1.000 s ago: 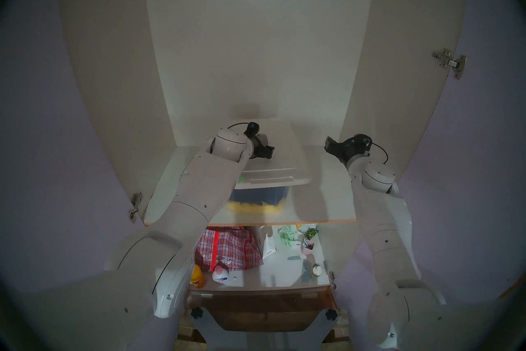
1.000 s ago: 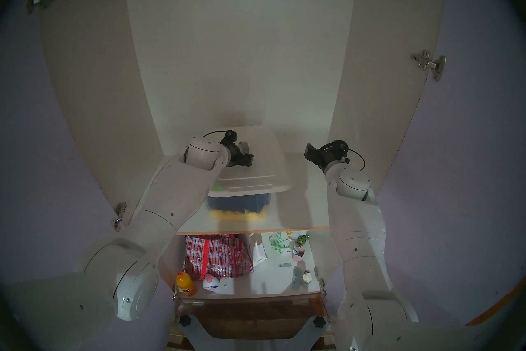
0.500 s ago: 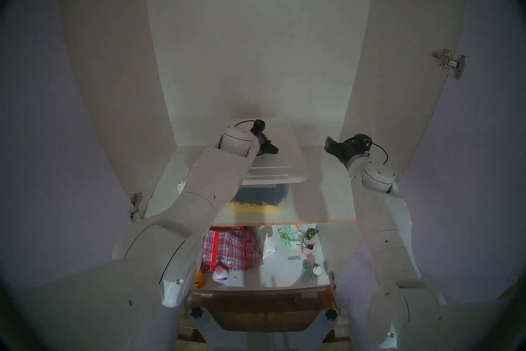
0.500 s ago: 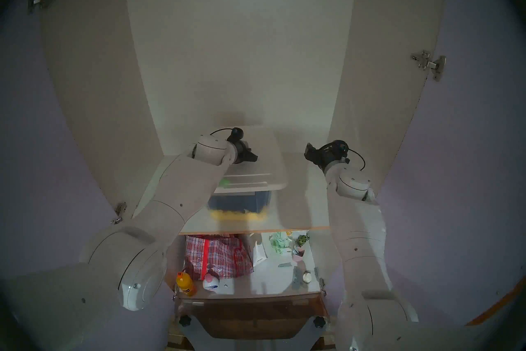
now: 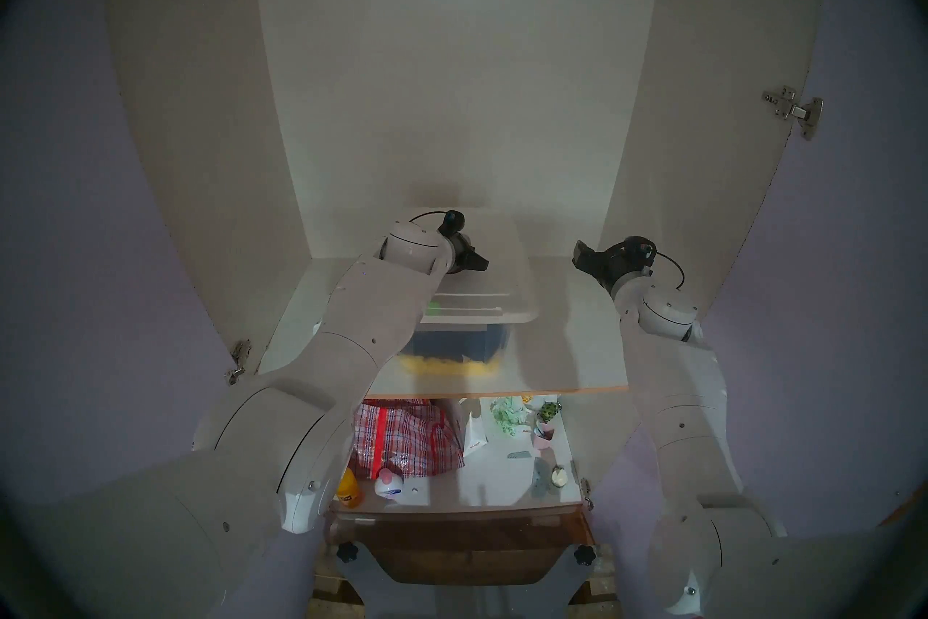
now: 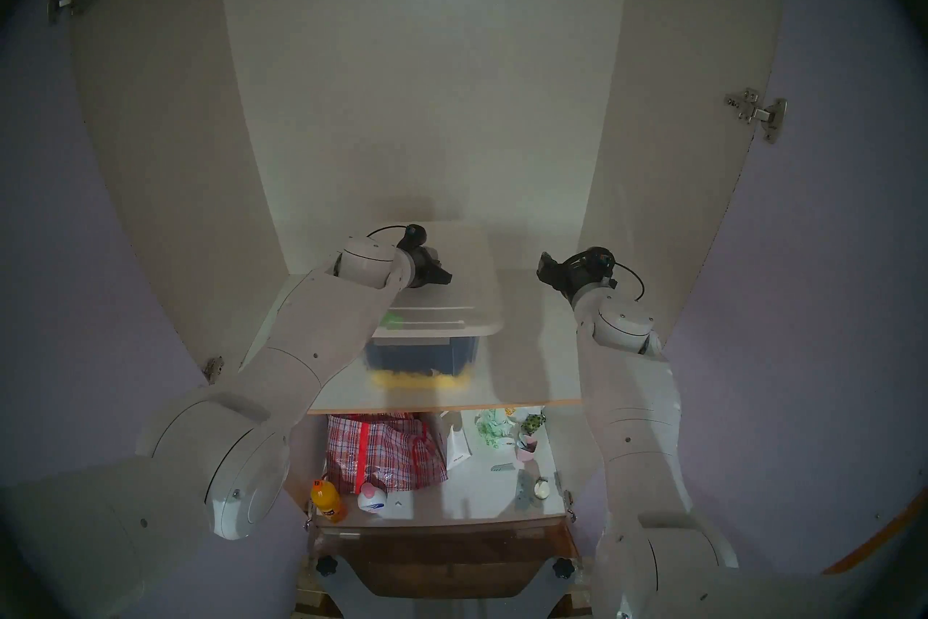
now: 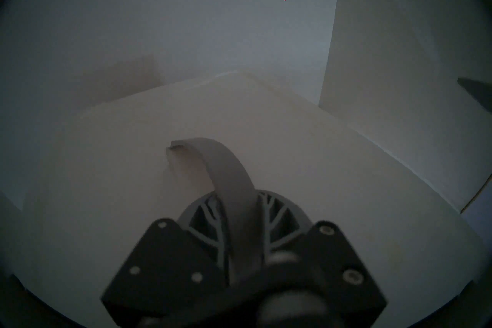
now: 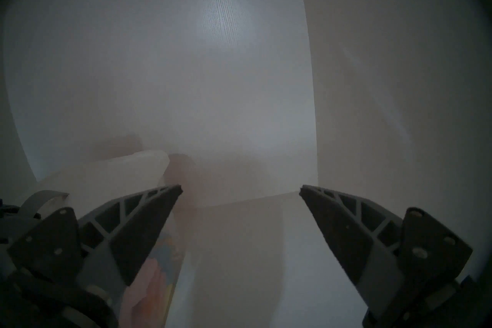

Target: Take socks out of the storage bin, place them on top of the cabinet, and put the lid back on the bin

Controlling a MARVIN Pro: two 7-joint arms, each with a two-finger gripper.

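Lid (image 5: 494, 271) lies flat, long axis running toward cabinet (image 5: 452, 75) back

The storage bin (image 5: 454, 346), a clear plastic box with dark blue cloth above yellow cloth showing through its front wall, stands on the white, tan-edged shelf board of the cabinet (image 5: 577, 372), near the board's front edge and about midway between its sides. The lid (image 5: 502, 271), flat, white and round-cornered with ridges along its near edge, lies over the top of the bin, overhanging the bin's front and right walls. Its grey handle (image 7: 226, 181) arches up from the lid's middle, gripped between the left gripper (image 7: 241, 237) fingers.
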